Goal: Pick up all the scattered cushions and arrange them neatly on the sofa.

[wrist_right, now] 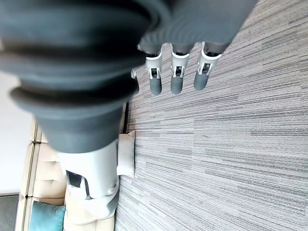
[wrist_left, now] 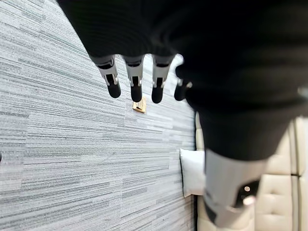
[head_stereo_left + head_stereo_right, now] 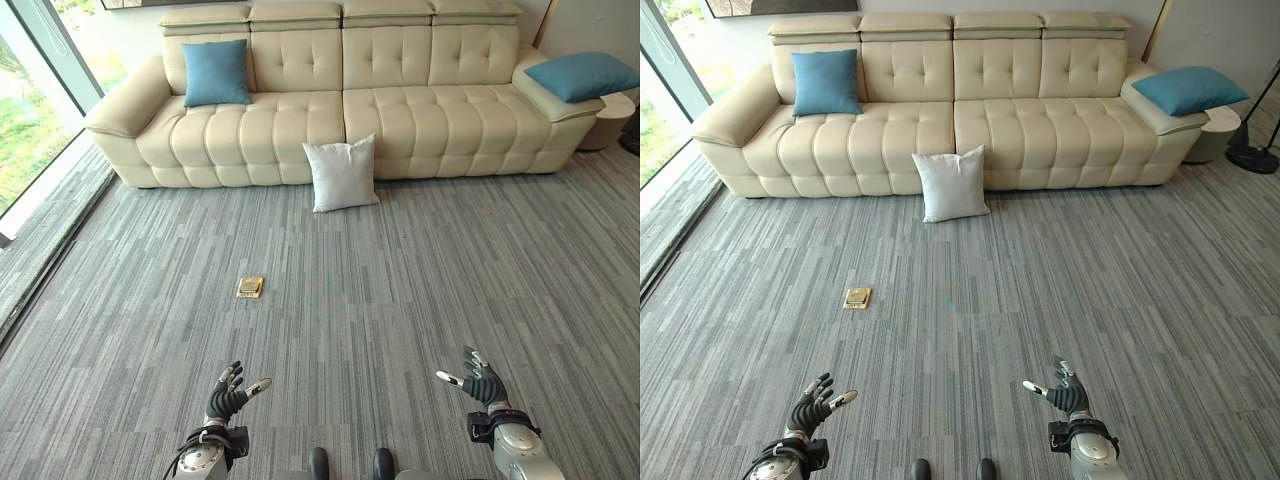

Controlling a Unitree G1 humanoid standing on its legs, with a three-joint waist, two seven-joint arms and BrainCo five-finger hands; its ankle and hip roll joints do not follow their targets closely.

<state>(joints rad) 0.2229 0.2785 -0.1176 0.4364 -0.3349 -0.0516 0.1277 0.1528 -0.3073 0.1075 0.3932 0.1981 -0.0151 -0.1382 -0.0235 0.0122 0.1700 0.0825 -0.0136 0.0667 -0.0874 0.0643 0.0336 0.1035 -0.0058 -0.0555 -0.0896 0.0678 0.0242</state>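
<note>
Approach step: left hand (image 3: 228, 398) and right hand (image 3: 482, 383) both empty with fingers relaxed, white cushion (image 3: 342, 174) well ahead between them, propped against the sofa (image 3: 400, 110) front; next, walk closer and reach.

A cream tufted sofa (image 3: 340, 100) is showing two blue cushions (image 3: 216, 72) (image 3: 582, 75), a white cushion (image 3: 342, 174) is leaning on it, and the grey streaked carpet (image 3: 420, 290) is bearing a brass plate (image 3: 250, 287).
</note>
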